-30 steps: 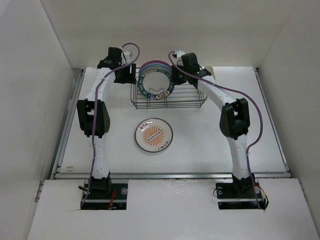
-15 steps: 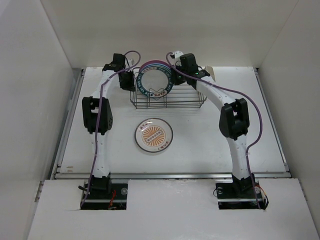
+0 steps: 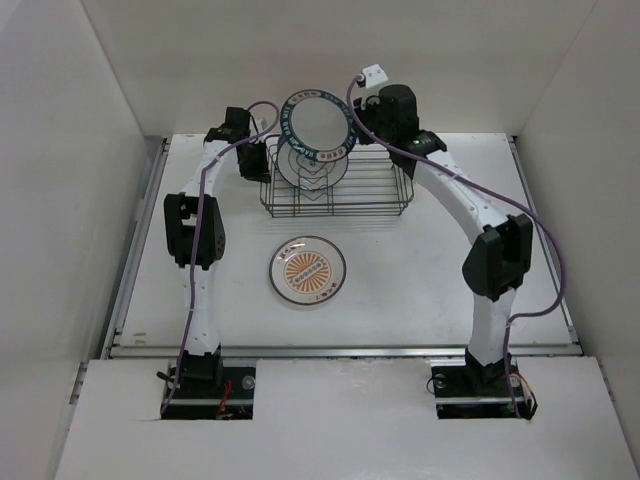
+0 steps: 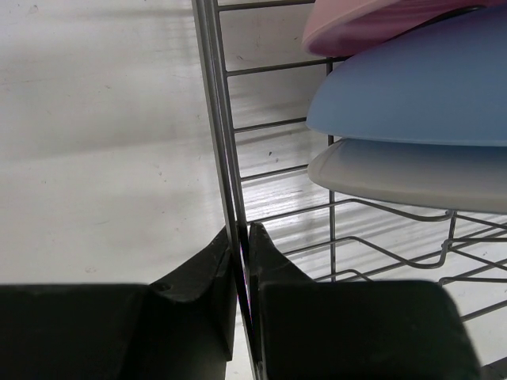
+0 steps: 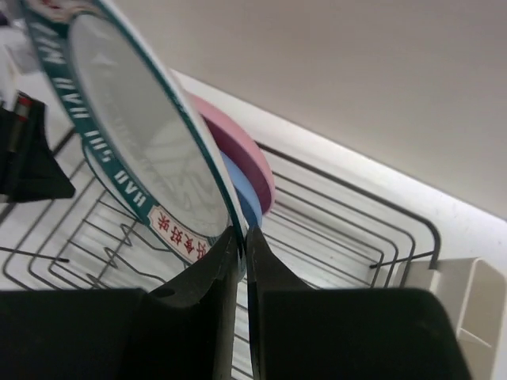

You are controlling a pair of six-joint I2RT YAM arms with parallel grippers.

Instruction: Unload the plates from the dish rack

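Top view: a rect. dark metal wire dish rack (image 3: 385, 190) is seen at the far centre of the white table (image 3: 450, 290). A round white dark-rimmed plate (image 3: 318, 122) w/ green lettered border is held upright above the rack. It is pinched at its right edge by the right gripper (image 3: 353, 128). A plain white plate (image 3: 303, 170) is stood in the rack, just below the held one in the picture. The left gripper (image 3: 263, 165) is set at the rack's left end, at the wire wall. A round white sunburst plate (image 3: 308, 270) w/ orange centre is laid flat on the table, on the near side of the rack and apart from it.

Left wrist view: the left gripper (image 4: 242, 237) is pressed together on an upright wire of the dish rack (image 4: 222, 119). The wire is clamped btwn the two black fingers. Inside the rack, to the right, three plate edges are seen: a plain pink plate (image 4: 372, 24) at top, a plain blue plate (image 4: 420, 95) under it, and the white plate (image 4: 412, 174) lowest. The table (image 4: 95, 158) is seen left of the wire.

Right wrist view: the right gripper (image 5: 242, 237) is closed on the rim of the dark-rimmed plate (image 5: 135, 134), w/ the rim pinched btwn the fingers and the plate tilted up-left. Behind it, edges of the pink plate (image 5: 245, 150) and blue plate (image 5: 242, 190) are seen over the dish rack (image 5: 341, 229) wires. A cream plastic cup (image 5: 467, 317) is seen at the rack's end, bottom right.
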